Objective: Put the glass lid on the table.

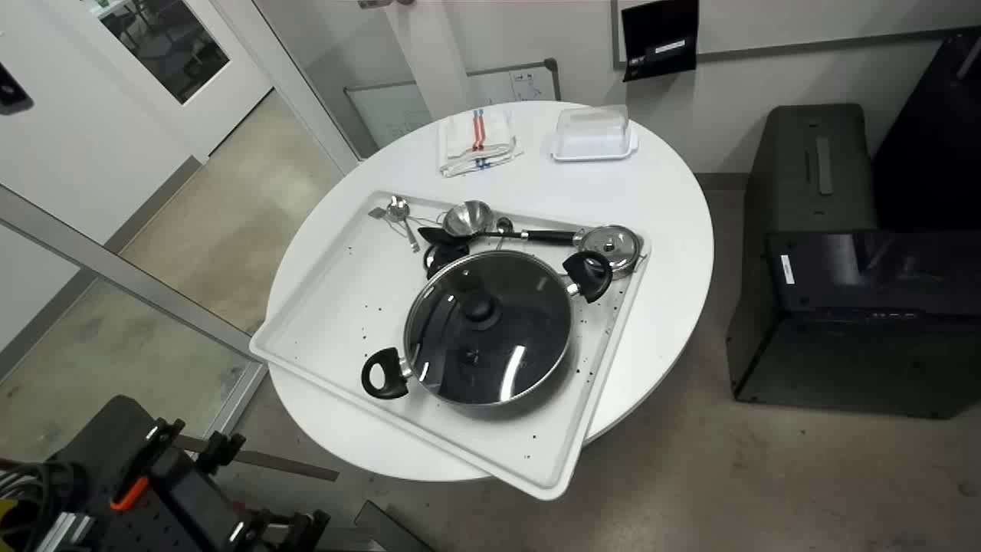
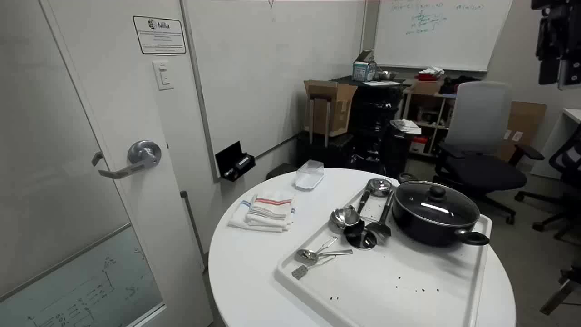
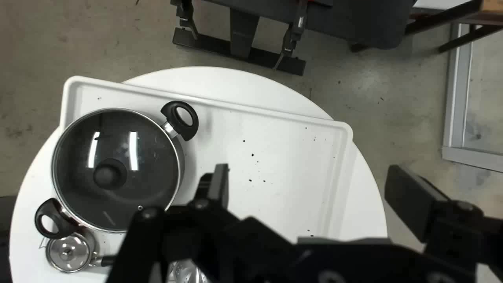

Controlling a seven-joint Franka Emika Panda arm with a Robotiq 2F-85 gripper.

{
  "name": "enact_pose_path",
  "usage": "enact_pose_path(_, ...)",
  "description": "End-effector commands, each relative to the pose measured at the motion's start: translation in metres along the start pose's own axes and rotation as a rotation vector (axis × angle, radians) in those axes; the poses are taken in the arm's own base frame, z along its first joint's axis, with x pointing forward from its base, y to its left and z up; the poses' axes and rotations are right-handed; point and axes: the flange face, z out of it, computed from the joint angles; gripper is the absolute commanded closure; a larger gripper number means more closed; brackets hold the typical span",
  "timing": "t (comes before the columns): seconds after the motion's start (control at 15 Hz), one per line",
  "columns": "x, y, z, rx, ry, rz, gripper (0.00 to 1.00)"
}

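I held my gripper point(image 3: 307, 184) spread and empty, judging this the approach, needing next to straddle the knob point(image 3: 107, 177) of the glass lid point(image 1: 490, 339).

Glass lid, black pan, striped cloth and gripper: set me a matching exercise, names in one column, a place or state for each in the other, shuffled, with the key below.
Column 1
1. glass lid
2. black two-handled pan
3. folded striped cloth
4. gripper

Column 2
A. standing in the white tray
B. open, holding nothing
C. resting on the pan, knob upward
D. directly on the round white table, outside the tray

Pairs: 1-C, 2-A, 3-D, 4-B
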Motion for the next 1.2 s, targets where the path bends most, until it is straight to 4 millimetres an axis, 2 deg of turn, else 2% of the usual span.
enact_pose_path(0.0, 0.000, 0.000, -0.001, 0.000, 0.000, 0.000, 0.00)
enact_pose_path(0.4, 0.000, 0.000, -0.001, 0.000, 0.000, 0.000, 0.00)
enact_pose_path(0.67, 0.018, 0.008, 0.006, -0.003, 0.048, 0.039, 0.00)
enact_pose_path(0.87, 0.042, 0.023, 0.022, 0.002, 0.078, 0.091, 0.00)
enact_pose_path(1.13, 0.076, 0.051, 0.059, 0.015, 0.090, 0.183, 0.00)
